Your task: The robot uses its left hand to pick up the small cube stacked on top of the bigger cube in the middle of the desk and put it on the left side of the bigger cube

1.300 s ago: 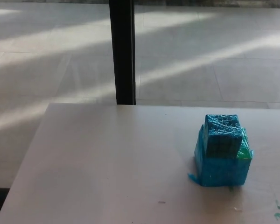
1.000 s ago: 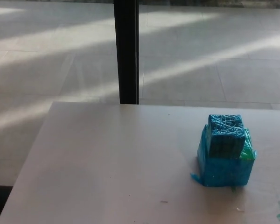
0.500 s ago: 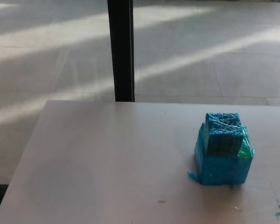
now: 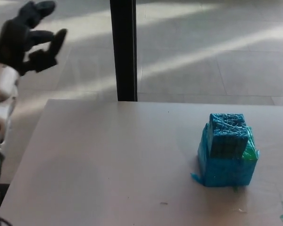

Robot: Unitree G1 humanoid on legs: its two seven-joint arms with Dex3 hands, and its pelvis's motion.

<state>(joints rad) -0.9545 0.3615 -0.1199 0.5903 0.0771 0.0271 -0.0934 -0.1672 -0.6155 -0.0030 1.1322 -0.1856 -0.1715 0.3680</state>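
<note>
While the small cube (image 4: 228, 134) is sitting on top of the bigger cube (image 4: 226, 162) at the right of the desk (image 4: 108, 165), I am reading the stack as untouched and the pick as not yet begun. Nearest to me, the desk surface to the left of the bigger cube is lying bare, which is where the small cube is meant to go. The small cube is resting toward the front of the big one's top, so a sideways knock may be pushing it off or shifting the whole stack. Both are wrapped in shiny blue tape, so I am expecting a slippery grip. Farther off, the left hand (image 4: 26, 37) is hanging raised at the far left with fingers (image 4: 56, 40) spread, holding nothing, well apart from the cubes. Its approach is crossing most of the desk, so a low sweep is risking collision. The right hand is not showing.
</note>
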